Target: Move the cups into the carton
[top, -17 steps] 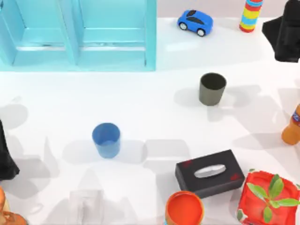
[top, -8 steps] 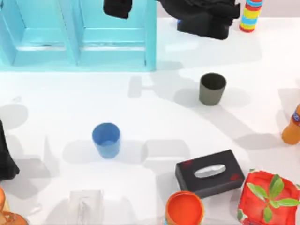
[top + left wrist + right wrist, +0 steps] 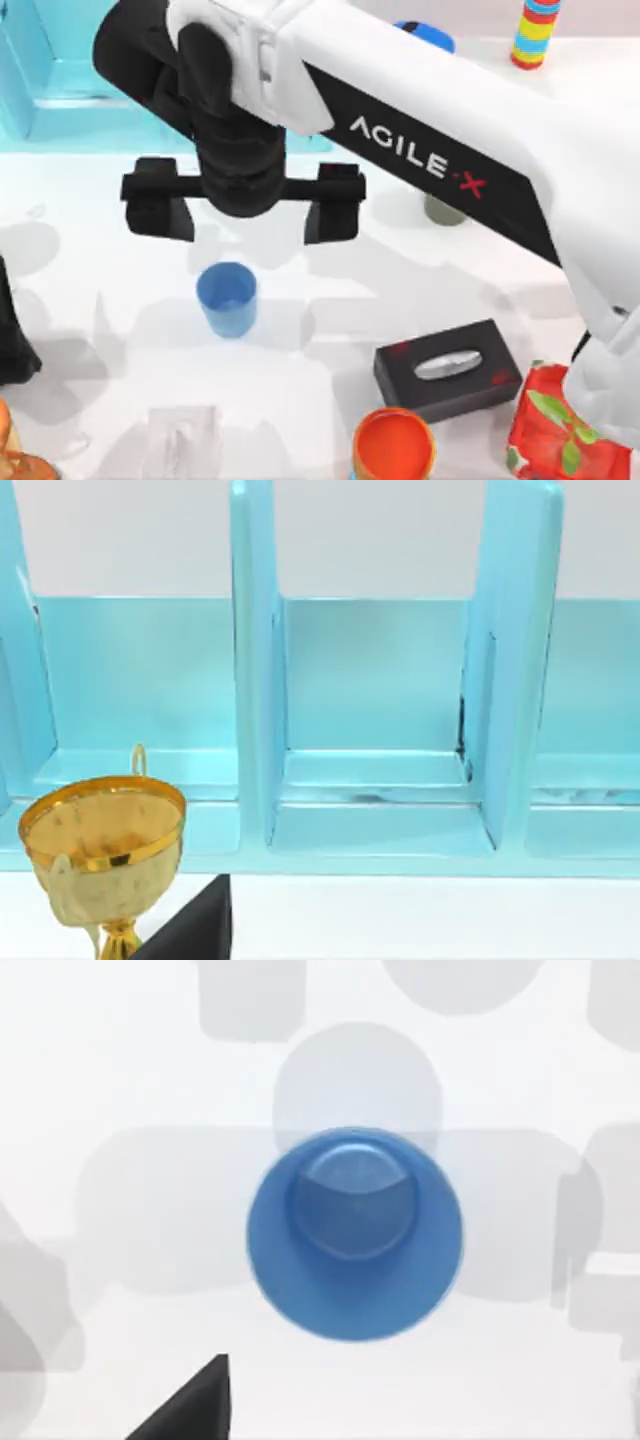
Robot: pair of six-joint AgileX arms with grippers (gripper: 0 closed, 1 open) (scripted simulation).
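Blue cup (image 3: pixel 227 297) upright on the white desk (image 3: pixel 90 250), left of centre, mouth up, nothing touching it; right wrist view looks straight down into it (image 3: pixel 354 1234). Grey cup (image 3: pixel 440 211) farther right, mostly hidden under the right arm, only a sliver visible. Carton (image 3: pixel 60 90), light blue with dividers, along the desk's far-left edge; left wrist view faces its compartments (image 3: pixel 375 720).

Right gripper (image 3: pixel 243 208) hangs above the desk just beyond the blue cup, fingers (image 3: pixel 158 200) spread wide, holding nothing.

Left arm (image 3: pixel 12 340) parked at the left edge; cannot tell its fingers' state. Gold trophy (image 3: pixel 103 855) close by it.

Near edge: black tissue box (image 3: pixel 448 368), orange container (image 3: pixel 394 446), red pot with plant (image 3: pixel 545 420). Far right: striped stack (image 3: pixel 537 30).
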